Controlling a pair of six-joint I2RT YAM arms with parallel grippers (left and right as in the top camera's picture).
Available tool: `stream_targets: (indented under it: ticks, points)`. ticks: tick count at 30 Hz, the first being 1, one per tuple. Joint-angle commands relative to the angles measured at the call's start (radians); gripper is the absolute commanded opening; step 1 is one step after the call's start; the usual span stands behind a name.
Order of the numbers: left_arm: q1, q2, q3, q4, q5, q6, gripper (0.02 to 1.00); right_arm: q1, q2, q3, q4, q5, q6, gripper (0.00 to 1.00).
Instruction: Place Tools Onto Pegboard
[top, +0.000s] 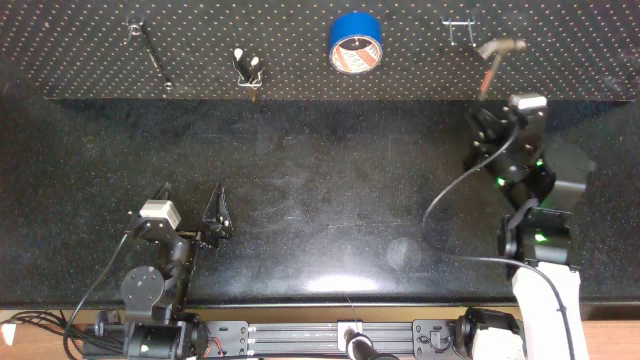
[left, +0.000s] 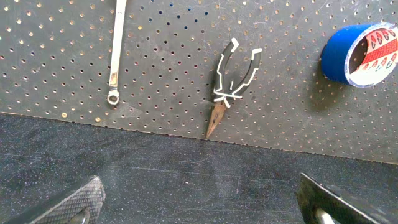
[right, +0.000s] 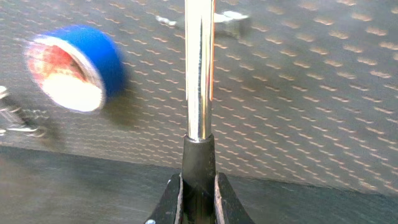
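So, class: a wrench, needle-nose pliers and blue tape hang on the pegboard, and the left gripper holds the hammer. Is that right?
No: the right gripper holds the hammer, as the right wrist view shows; the left gripper is open and empty. The wrench, needle-nose pliers and blue tape do hang on the pegboard.

Black jointed arms, green lights, looping cable, knurled claw fingers

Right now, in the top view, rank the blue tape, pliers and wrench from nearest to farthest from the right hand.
1. Blue tape, nearest, left of the right hand.
2. Pliers, farther left.
3. Wrench, far left.
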Motion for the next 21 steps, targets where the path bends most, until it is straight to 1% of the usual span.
stream_targets:
  ticks: [1, 2, 3, 8, 12, 19, 21]
  points:
    - [0.0, -0.008, -0.002, -0.006, 0.011, 0.002, 0.996, 0.096, 0.018, 0.003, 0.035, 0.024, 0.156, 0.075]
    - [0.0, -0.008, -0.002, -0.006, 0.011, 0.002, 0.996, 0.109, 0.028, 0.003, 0.039, 0.051, 0.158, 0.075]
    - [0.0, -0.008, -0.002, -0.006, 0.011, 0.002, 0.996, 0.122, 0.05, 0.003, 0.059, 0.058, 0.158, 0.075]
    - [0.0, -0.008, -0.002, -0.006, 0.011, 0.002, 0.996, 0.117, 0.117, 0.008, 0.069, 0.068, 0.145, 0.075]
    - [0.0, -0.008, -0.002, -0.006, 0.011, 0.002, 0.996, 0.117, 0.159, 0.047, 0.069, 0.068, 0.052, 0.075]
    - [0.0, -0.008, -0.002, -0.006, 0.011, 0.002, 0.996, 0.117, 0.262, 0.085, 0.1, 0.068, 0.034, 0.073]
    - [0.0, -0.008, -0.002, -0.006, 0.011, 0.002, 0.996, 0.117, 0.283, 0.089, 0.101, 0.072, -0.015, 0.073]
